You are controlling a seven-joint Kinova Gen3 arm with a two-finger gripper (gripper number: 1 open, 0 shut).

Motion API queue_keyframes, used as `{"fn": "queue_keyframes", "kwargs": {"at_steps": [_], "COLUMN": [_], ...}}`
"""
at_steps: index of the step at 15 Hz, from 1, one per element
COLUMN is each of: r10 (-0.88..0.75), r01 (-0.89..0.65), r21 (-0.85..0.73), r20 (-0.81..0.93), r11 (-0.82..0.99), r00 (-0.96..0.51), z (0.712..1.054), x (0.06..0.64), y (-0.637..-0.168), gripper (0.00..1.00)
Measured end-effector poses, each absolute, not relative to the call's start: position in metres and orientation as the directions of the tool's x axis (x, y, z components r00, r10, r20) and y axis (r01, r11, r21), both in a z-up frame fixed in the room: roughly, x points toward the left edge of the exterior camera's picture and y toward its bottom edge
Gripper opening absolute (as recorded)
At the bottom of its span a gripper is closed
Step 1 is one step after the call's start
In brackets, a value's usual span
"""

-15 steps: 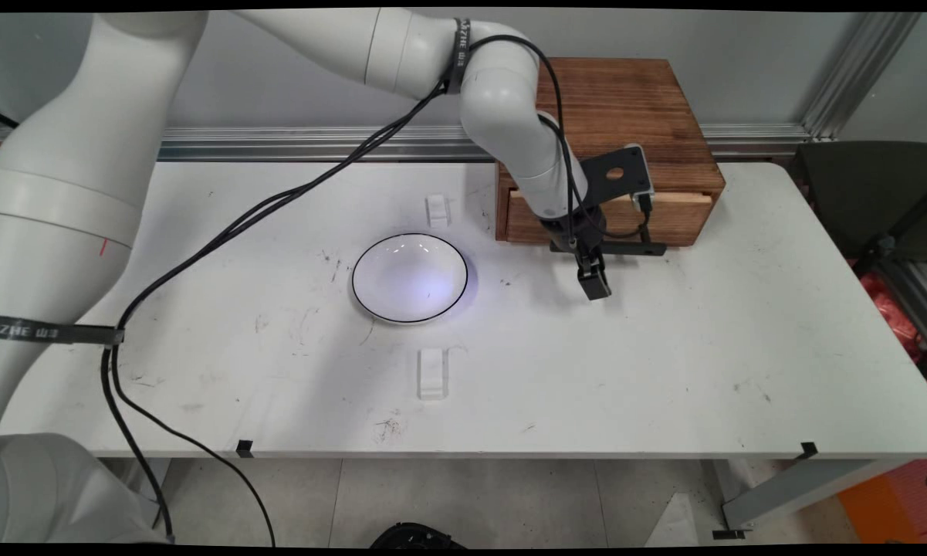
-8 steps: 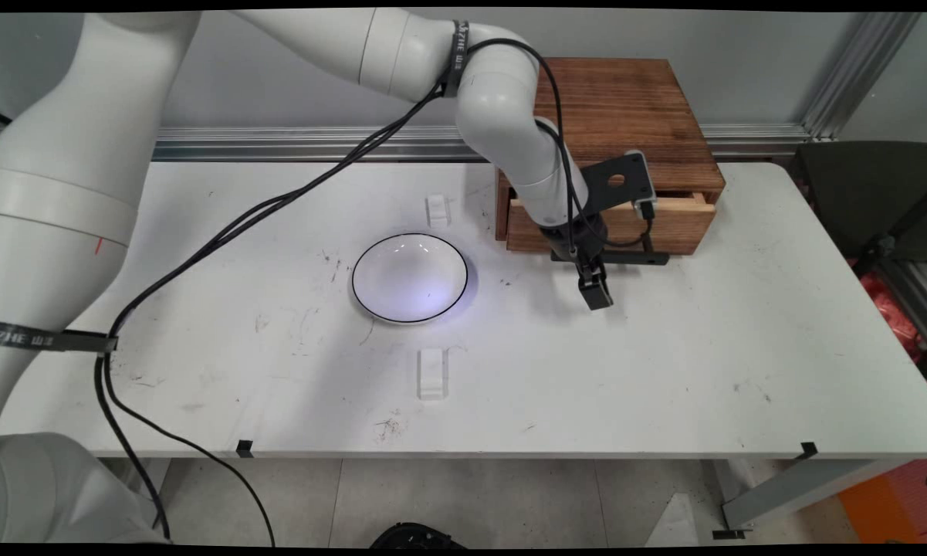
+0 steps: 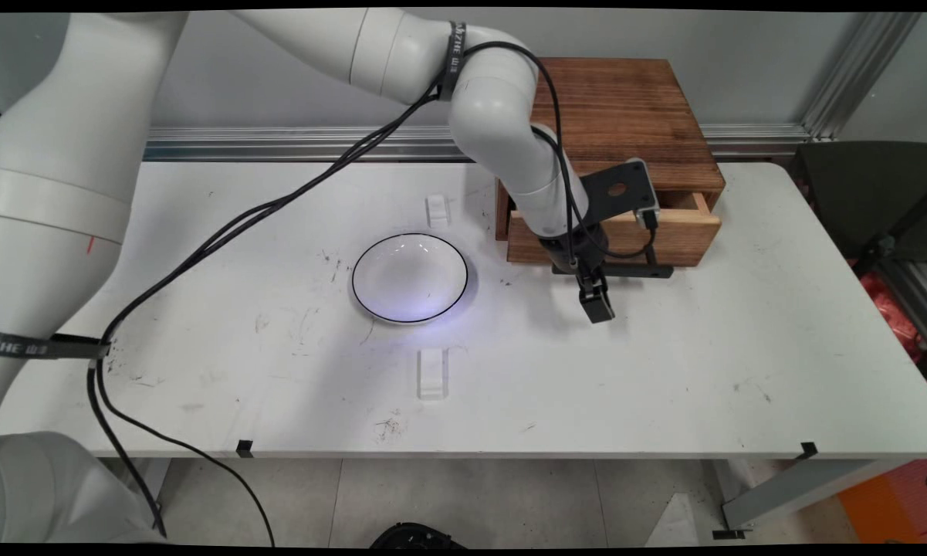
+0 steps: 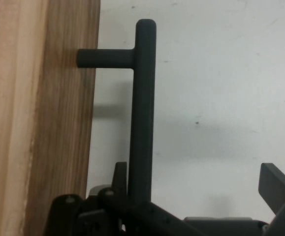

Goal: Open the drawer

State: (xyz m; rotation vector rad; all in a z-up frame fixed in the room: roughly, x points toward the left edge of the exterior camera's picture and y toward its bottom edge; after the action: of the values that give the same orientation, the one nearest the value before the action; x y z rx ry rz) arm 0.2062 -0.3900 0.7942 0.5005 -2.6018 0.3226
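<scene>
At centre left, a shallow white bowl with a black rim (image 3: pixel 410 278) sits on the scuffed white table (image 3: pixel 741 347). Right of centre, the black two-finger gripper (image 3: pixel 598 305) is spread wide, one finger (image 4: pixel 121 177) hooked behind the black bar handle (image 4: pixel 143 108) of the part-open wooden drawer (image 3: pixel 671 239). A pull square to the drawer front looks safest. Bare tabletop lies below it, and the table's edge is well apart.
</scene>
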Motion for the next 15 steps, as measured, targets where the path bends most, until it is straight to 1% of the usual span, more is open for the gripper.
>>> {"fn": "queue_keyframes", "kwargs": {"at_steps": [15], "r10": [-0.316], "r01": [-0.403], "r21": [-0.081], "r20": [0.491], "r11": [0.911], "r00": [-0.812], "z": [0.797], "x": [0.198], "y": [-0.350], "gripper": [1.00]}}
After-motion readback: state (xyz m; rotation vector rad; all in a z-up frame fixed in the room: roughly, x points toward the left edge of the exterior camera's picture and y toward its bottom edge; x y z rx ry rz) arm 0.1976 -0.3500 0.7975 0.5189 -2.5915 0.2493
